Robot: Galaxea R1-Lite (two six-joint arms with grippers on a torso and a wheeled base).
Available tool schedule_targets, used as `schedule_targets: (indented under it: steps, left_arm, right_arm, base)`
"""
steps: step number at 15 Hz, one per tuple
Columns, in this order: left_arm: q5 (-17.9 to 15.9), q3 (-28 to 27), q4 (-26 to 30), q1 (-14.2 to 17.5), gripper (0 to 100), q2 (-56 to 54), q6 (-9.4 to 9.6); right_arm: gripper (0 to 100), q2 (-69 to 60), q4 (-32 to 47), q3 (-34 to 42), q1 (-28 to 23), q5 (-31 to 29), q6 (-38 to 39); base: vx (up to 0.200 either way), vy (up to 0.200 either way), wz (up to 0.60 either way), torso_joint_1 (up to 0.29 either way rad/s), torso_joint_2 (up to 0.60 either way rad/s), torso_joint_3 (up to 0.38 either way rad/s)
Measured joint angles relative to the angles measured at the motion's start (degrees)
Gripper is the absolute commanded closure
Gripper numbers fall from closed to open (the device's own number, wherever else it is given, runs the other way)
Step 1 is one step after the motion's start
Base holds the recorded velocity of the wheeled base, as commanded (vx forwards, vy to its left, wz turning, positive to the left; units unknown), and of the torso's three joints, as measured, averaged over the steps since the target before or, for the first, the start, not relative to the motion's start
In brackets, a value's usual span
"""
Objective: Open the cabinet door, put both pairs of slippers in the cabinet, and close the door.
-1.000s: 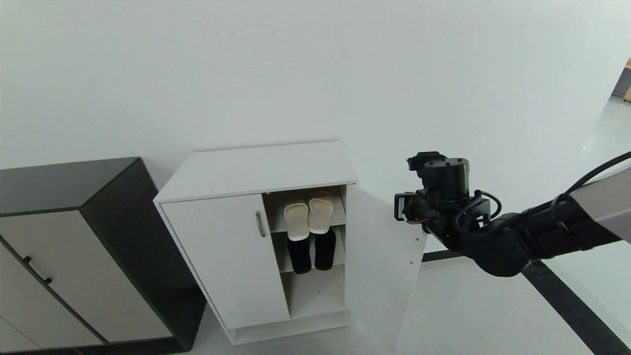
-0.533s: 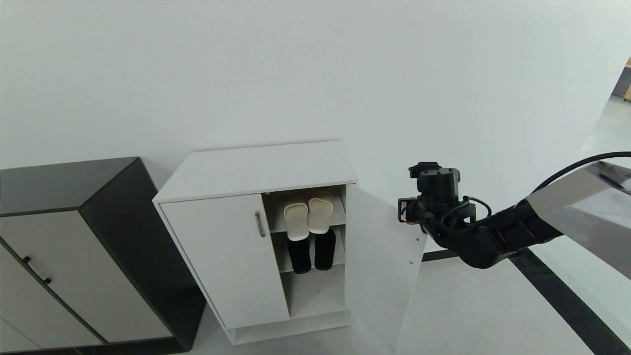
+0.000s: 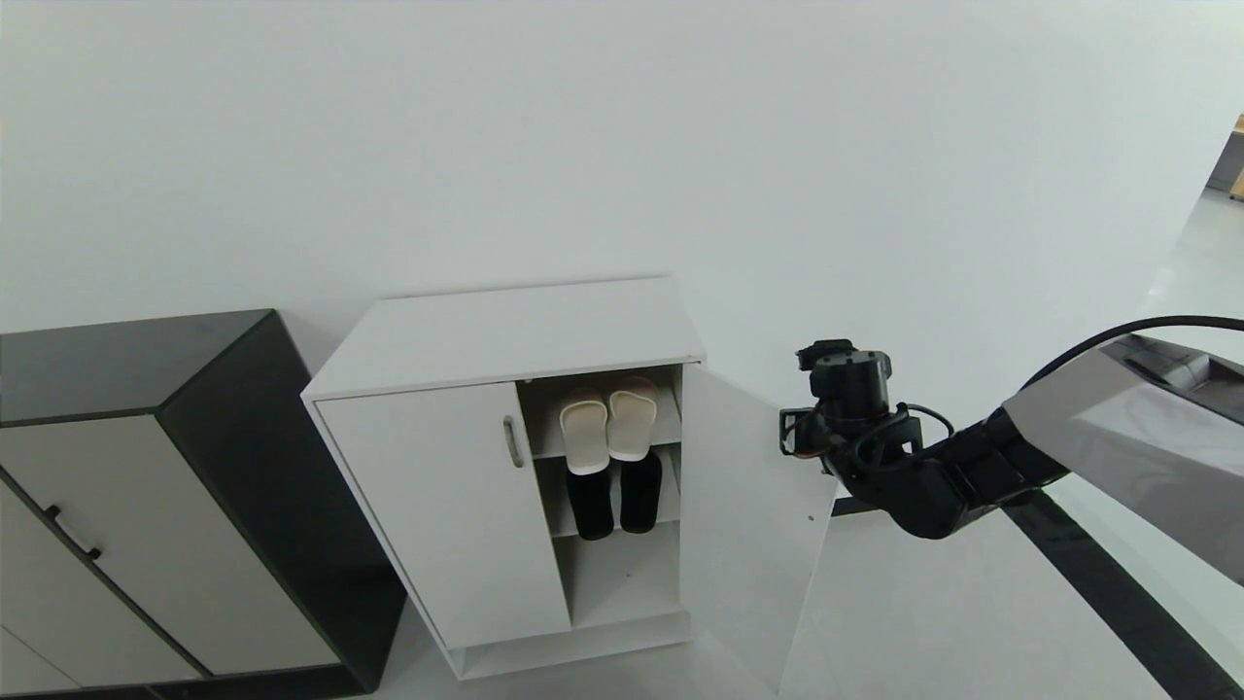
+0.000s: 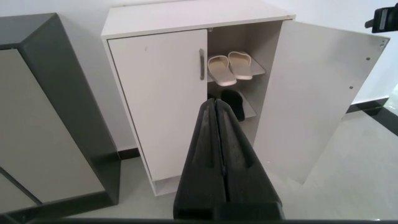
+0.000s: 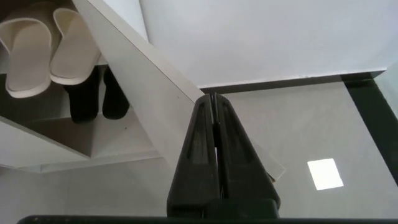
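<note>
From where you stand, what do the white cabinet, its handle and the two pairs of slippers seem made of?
White cabinet: probably laminated board, matte white; flat panels, sharp edges, small holes inside the open door.
Handle: seemingly brushed metal, grey with dull sheen.
Cream slippers: likely moulded foam or rubber; smooth, seamless.
Black slippers: matte black; material unclear.

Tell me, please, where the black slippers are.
In the head view, the black slippers sit on the white cabinet's middle shelf, right half, under the cream slippers.
</note>
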Motion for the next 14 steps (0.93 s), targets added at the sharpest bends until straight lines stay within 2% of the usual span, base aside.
schedule_targets:
  steps: [8,14]
  left_arm:
    - [0.0,0.0,0.0,0.0,100,0.0,0.0]
    - [0.0,0.0,0.0,0.0,100,0.0,-0.02]
  right_arm:
    - [100,-0.6,-0.3,2.2,3.1,-0.7,-0.2]
    - [100,0.6,-0.6,-1.1,-1.0,-0.3,-0.3]
  base:
    - [0.0,0.0,0.0,0.0,0.0,0.0]
    - [0.0,0.0,0.0,0.0,0.0,0.0]
